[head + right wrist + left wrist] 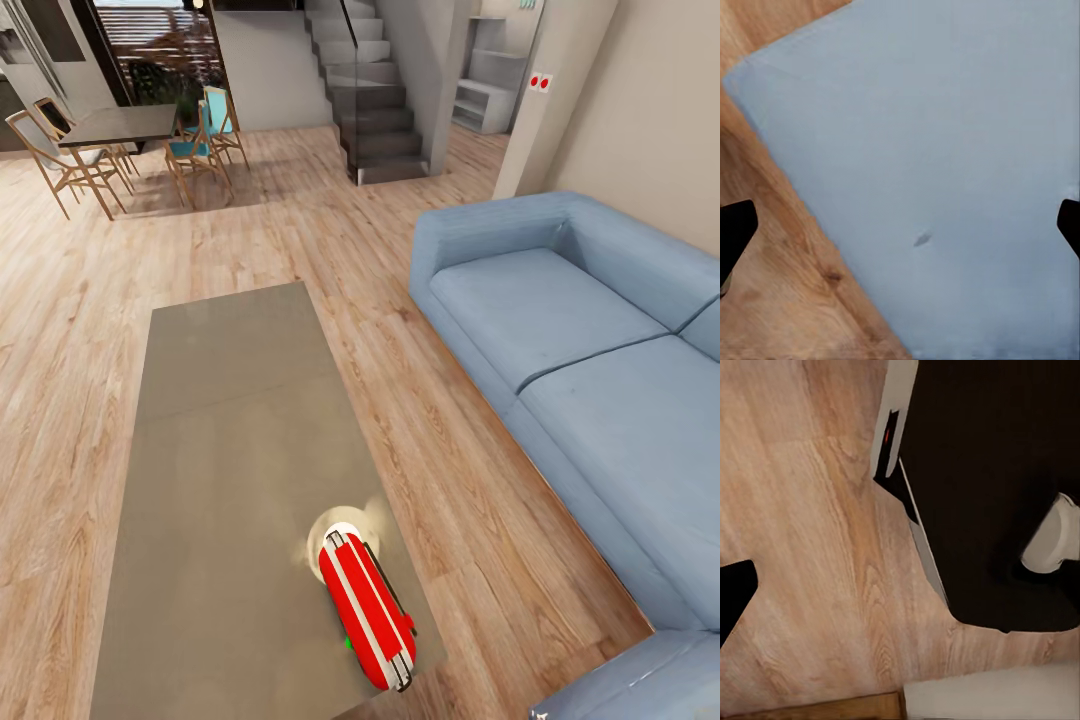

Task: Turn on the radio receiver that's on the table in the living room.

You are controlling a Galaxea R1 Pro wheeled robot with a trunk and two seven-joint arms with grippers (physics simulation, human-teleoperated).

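The small bright-red rounded radio receiver (367,610) lies on the near end of the long grey-taupe table (230,420), beside the light-blue sofa (590,380). The approach seems finished; next an arm must reach its switch. The right gripper (900,225) stands wide; the left I cannot tell.

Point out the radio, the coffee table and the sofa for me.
radio (368,610): head view, on its red top edge between the white stripes.
coffee table (230,420): head view, on the bare grey top.
sofa (540,310): head view, on the far seat cushion.
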